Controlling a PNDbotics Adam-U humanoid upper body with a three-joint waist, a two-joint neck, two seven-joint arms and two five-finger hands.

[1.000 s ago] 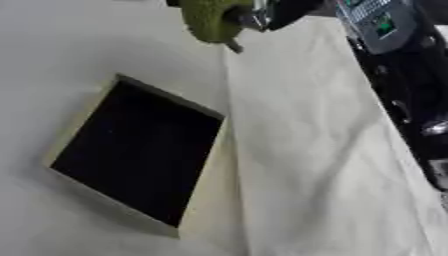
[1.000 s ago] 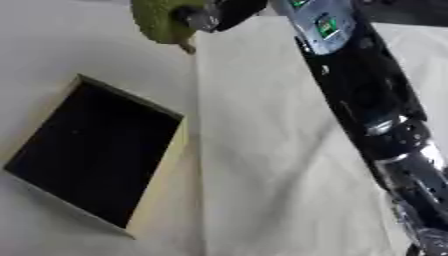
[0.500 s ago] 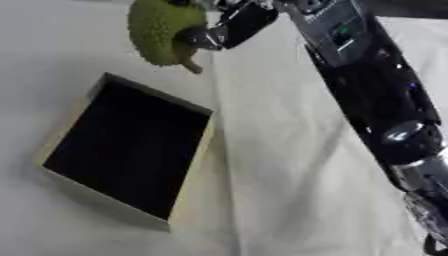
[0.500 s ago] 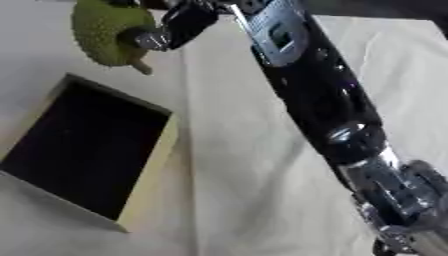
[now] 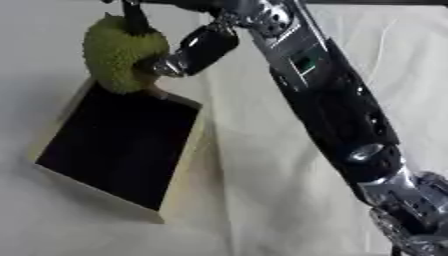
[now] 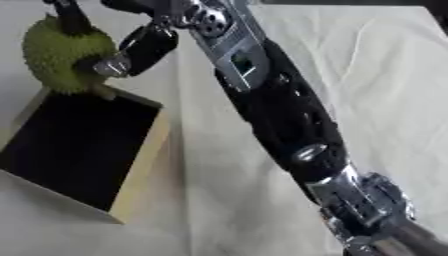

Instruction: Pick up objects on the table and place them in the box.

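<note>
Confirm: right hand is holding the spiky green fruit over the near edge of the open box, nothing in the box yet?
Not quite. The right hand holds the spiky green fruit over the far edge of the box, not the near one; the left eye view shows it. The rest stands: the box looks empty inside.

My right hand (image 5: 188, 52), black with silver at the joints, shows against a yellow-green spiky fruit (image 5: 122, 60) (a durian toy, as far as I can make out through the blur). The arm behind it is mostly black, with a small green patch on one panel and bright silver at the lower joint. The box (image 5: 179, 187) has pale cream walls and a black inside. The cloth (image 6: 385, 100) over the table is off-white, greyer toward my left.
</note>
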